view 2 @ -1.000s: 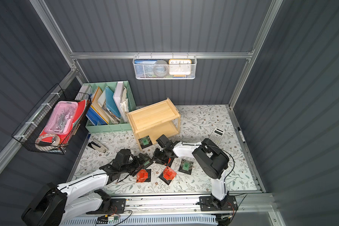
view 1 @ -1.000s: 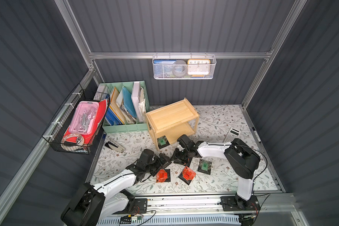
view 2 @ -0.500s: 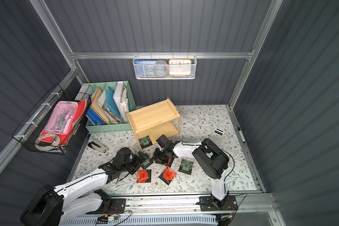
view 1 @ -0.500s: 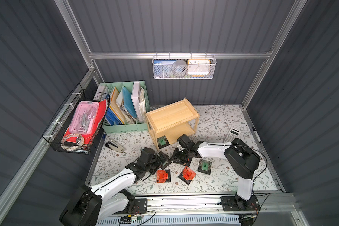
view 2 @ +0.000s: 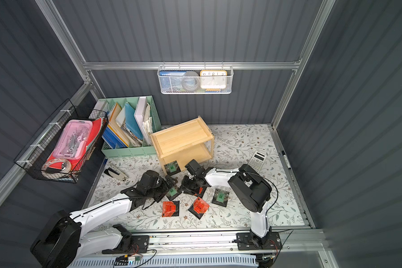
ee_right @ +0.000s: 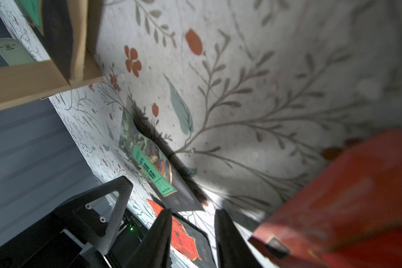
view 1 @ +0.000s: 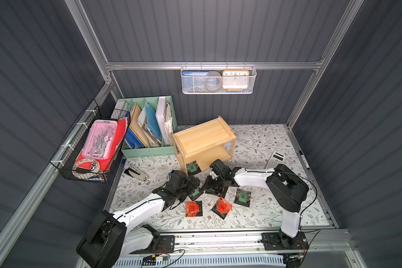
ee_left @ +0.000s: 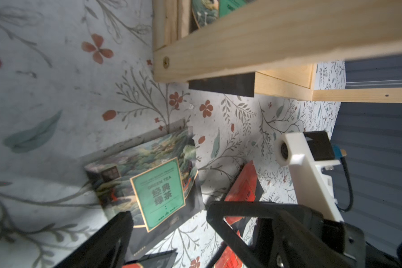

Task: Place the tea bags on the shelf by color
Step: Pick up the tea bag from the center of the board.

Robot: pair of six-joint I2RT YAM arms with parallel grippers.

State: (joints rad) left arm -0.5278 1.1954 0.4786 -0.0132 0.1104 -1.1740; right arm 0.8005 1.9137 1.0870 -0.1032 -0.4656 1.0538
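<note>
Jaws wide on left gripper [view 1: 192,185], poised over green tea bag [ee_left: 158,185]; right gripper [ee_right: 193,213] part-open, empty. Next: lower, pinch, shelve.

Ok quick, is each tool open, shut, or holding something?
Left tool: open wide, empty, over a green tea bag.
Right tool: partly open, nothing between, orange-red tea bag beside it.

Floral table [view 1: 265,143] is carrying the wooden shelf [view 1: 203,137] just beside the green file organizer [view 1: 149,152]. Stapler [view 1: 136,172] and calculator [view 1: 274,160] are lying toward opposite sides. Orange tea bags [view 1: 192,208] [view 1: 223,206] and green tea bags [view 1: 242,196] [view 1: 196,193] are lying near the front. A third green tea bag [view 1: 192,167] is sitting at the shelf's front edge.
</note>
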